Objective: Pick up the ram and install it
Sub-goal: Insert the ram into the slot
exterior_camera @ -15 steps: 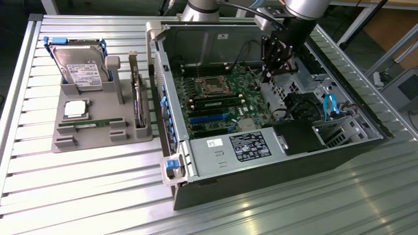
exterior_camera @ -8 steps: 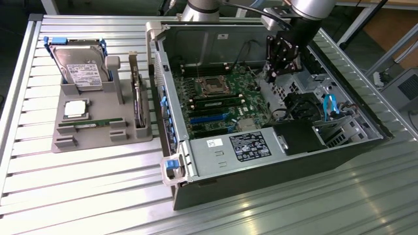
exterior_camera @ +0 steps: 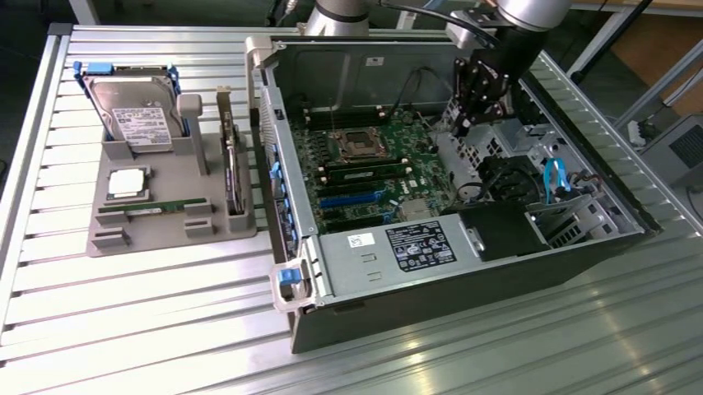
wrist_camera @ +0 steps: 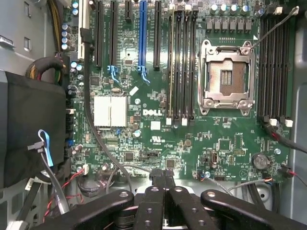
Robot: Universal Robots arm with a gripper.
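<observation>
Open computer case (exterior_camera: 462, 271) beside grey tray (exterior_camera: 132, 239) with hard drive (exterior_camera: 137, 123)

An open computer case (exterior_camera: 462, 239) lies on its side on a slatted table (exterior_camera: 132, 329), filling the exterior view's right, with a parts holder (exterior_camera: 165, 206) just beside it on the exterior view's left. In the holder, a hard drive (exterior_camera: 137, 115) stands at the far end, a processor chip (exterior_camera: 128, 183) lies nearer, the ram (exterior_camera: 154, 206) rests nearer still, and an expansion card (exterior_camera: 230, 164) stands on edge along the side closest to the case. Inside the case, the motherboard (exterior_camera: 374, 164) lies flat with its processor socket (exterior_camera: 360, 145) towards the far end, the power supply (exterior_camera: 412, 247) sits at the near end, and the gripper (exterior_camera: 467, 123), closed and holding nothing, hangs over the board's far side towards the exterior view's right.
</observation>
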